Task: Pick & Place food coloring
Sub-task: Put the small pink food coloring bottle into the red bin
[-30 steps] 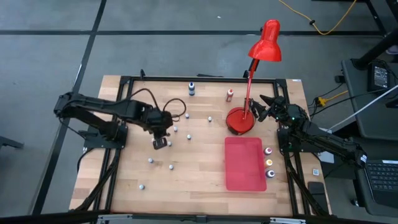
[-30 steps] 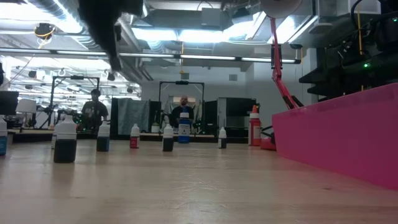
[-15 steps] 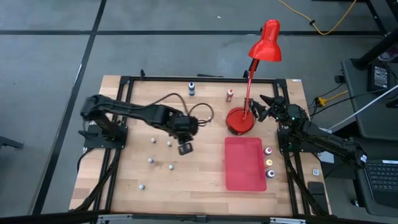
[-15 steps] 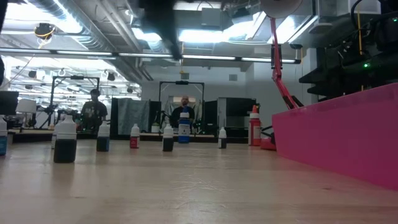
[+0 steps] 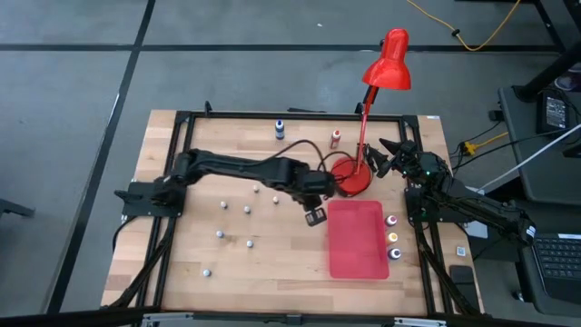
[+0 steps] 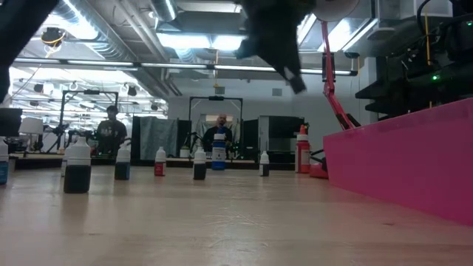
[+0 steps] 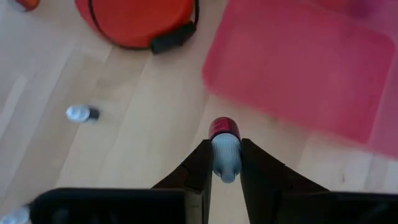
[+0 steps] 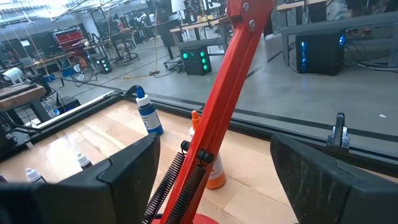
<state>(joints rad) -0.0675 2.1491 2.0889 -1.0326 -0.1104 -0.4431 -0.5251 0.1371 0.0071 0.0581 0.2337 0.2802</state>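
The wooden counter carries a red open bin, the round base of a red desk lamp, and scattered food coloring bottles, three just beside the bin.

A wooden table with a black frame stands on a grey floor crossed by dark seams. Beyond it the room is an open workshop (bright ceiling strip lights, exposed ducts), with benches and two people far back.
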